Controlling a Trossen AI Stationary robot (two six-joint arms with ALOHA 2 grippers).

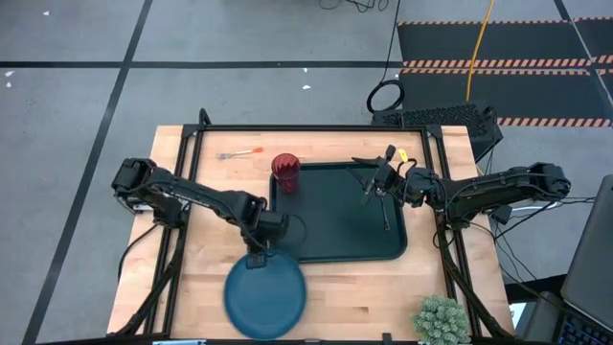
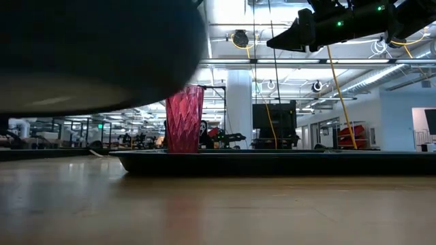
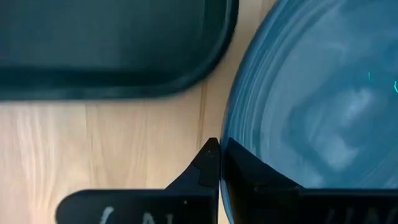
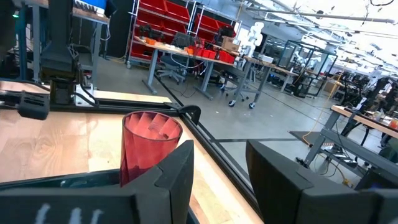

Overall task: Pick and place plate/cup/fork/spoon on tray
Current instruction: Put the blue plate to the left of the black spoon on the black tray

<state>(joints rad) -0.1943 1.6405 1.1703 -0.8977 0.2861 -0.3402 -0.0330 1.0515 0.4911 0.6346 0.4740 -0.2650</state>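
The blue plate (image 1: 265,295) is at the table's near edge, held by my left gripper (image 1: 257,251), which is shut on its far rim. In the low view the plate's underside (image 2: 95,47) hangs above the wood. The red cup (image 1: 285,172) stands upright in the far left corner of the dark tray (image 1: 326,244). A thin dark spoon (image 1: 386,217) lies on the tray's right part. My right gripper (image 1: 374,188) hovers open and empty above it. The orange-handled fork (image 1: 239,153) lies on the table beyond the tray's far left corner. My left gripper pinches the plate's raised rim (image 3: 227,144) on the side toward the tray. One finger (image 3: 208,163) is outside the rim and the other (image 3: 255,171) lies over the plate's inner face. The fingers come from above. The plate is lifted off the table.
A small green plant (image 1: 441,321) stands at the table's near right corner. Bare wood (image 1: 206,206) lies left of the tray. A black frame (image 1: 316,127) runs along the table's far edge.
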